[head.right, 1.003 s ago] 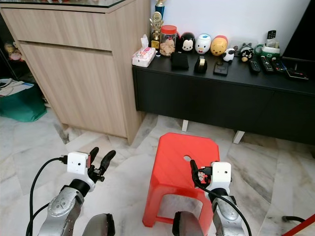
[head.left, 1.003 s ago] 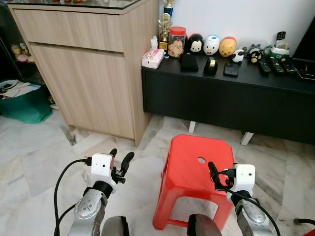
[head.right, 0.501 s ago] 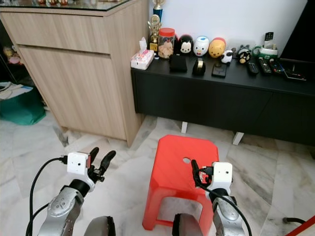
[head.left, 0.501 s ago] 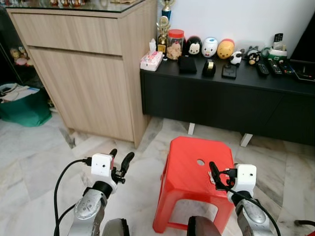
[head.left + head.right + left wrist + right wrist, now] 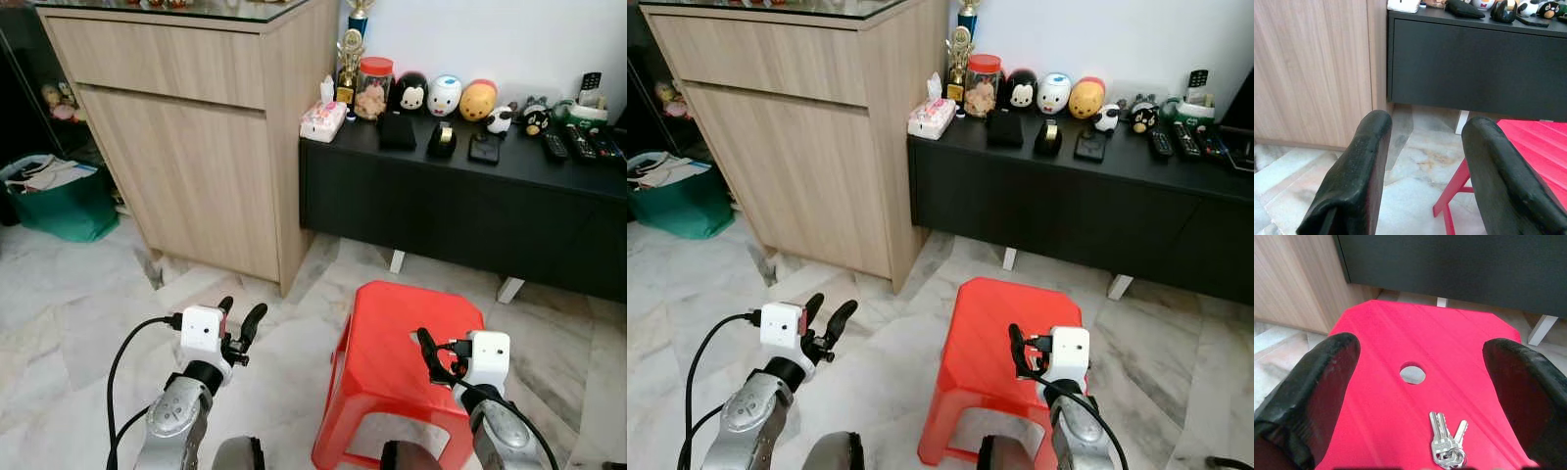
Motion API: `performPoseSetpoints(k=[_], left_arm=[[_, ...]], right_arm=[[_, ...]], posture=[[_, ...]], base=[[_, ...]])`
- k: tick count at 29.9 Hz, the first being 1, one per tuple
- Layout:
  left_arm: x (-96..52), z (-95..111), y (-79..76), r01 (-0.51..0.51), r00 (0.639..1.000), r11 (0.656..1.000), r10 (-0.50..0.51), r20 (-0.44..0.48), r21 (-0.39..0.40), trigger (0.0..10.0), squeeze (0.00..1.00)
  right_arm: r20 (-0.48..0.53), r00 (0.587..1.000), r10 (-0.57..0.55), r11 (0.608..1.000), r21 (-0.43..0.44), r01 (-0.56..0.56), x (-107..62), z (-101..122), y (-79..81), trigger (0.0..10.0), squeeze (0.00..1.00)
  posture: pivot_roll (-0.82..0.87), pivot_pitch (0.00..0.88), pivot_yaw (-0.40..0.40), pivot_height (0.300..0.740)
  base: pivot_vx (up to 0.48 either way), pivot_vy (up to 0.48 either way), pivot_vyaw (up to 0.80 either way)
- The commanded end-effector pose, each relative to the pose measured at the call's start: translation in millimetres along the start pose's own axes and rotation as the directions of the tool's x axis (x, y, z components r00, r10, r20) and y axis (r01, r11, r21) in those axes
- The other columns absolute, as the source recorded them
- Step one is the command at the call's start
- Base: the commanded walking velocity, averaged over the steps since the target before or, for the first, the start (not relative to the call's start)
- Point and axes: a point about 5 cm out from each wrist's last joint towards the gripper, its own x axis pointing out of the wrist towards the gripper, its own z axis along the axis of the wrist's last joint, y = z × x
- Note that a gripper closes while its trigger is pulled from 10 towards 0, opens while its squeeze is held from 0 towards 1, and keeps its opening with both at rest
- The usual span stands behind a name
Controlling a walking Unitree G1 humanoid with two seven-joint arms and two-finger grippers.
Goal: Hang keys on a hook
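Note:
A small bunch of silver keys (image 5: 1447, 444) lies flat on the top of a red plastic stool (image 5: 392, 333), just on the near side of the stool's round hole (image 5: 1412, 374). My right gripper (image 5: 428, 351) hovers over the stool's near edge. It is open, and in the right wrist view its fingers (image 5: 1327, 377) stand wide on either side of the keys without touching them. My left gripper (image 5: 238, 320) is held over the marble floor to the left of the stool, open and empty.
A tall light-wood cabinet (image 5: 196, 147) stands ahead on the left. Beside it is a low black console (image 5: 470, 201) carrying toys, a jar (image 5: 374, 86) and remotes. A green bag (image 5: 61, 201) sits on the floor at far left. Marble floor surrounds the stool.
The camera has swung a little to the left, so the furniture and stool sit further right in the picture. Both arms keep the same pose, with their fingers as before.

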Motion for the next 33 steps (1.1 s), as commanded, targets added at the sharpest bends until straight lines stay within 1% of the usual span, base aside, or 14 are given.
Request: performPoseSetpoints(k=[1, 18, 22, 28, 29, 30, 33], left_arm=[[0.3, -2, -1.2, 0.003, 1.000, 1.000, -0.003, -0.009, -0.004, 10.0, 0.00], [0.2, -2, -1.3, 0.004, 1.000, 1.000, -0.004, -0.005, -0.006, 10.0, 0.00], [0.1, -2, -1.5, 0.007, 1.000, 1.000, -0.007, -0.007, -0.006, 10.0, 0.00], [-0.6, -2, -1.0, 0.008, 1.000, 1.000, -0.008, -0.014, -0.001, 10.0, 0.00], [-0.9, -2, -0.9, 0.009, 1.000, 1.000, -0.009, -0.014, -0.001, 10.0, 0.00], [-1.4, -2, -0.4, 0.010, 1.000, 1.000, -0.010, -0.014, 0.001, 10.0, 0.00], [-2.0, 0, -0.9, 0.013, 1.000, 1.000, -0.013, -0.012, 0.004, 10.0, 0.00]], right_arm=[[-0.019, 1.000, -0.012, 1.000, 0.005, 0.012, -2.1, -3, -4.0, 10.0, 0.00], [-0.035, 0.999, -0.030, 0.999, 0.017, 0.031, -3.1, -7, -6.0, 10.0, 0.00], [-0.050, 0.998, -0.032, 0.999, 0.012, 0.033, -4.2, -10, -6.7, 10.0, 0.00], [-0.115, 0.992, -0.042, 0.999, 0.014, 0.044, -6.5, -21, -11.3, 10.0, 0.00], [-0.135, 0.990, -0.039, 0.999, 0.015, 0.041, -6.8, -23, -11.4, 10.0, 0.00], [-0.190, 0.981, -0.030, 0.999, 0.006, 0.032, -7.7, -30, -11.5, 10.0, 0.00], [-0.213, 0.977, -0.025, 0.999, 0.028, 0.031, -8.3, -34, -11.9, 10.0, 0.00]], posture=[[-0.01, 0.000, -0.027, 0.587], [-0.01, 0.000, -0.026, 0.587], [-0.01, 0.000, -0.027, 0.587], [-0.01, 0.000, -0.022, 0.587], [-0.01, 0.000, -0.021, 0.587], [-0.01, 0.000, -0.018, 0.587], [0.00, 0.000, -0.015, 0.587]], base=[[0.285, 0.000, 0.00], [0.322, 0.000, 0.00], [0.000, 0.000, 0.00], [0.000, 0.000, 0.00], [0.000, 0.000, 0.00], [0.000, 0.000, 0.00], [0.000, 0.000, 0.00]])
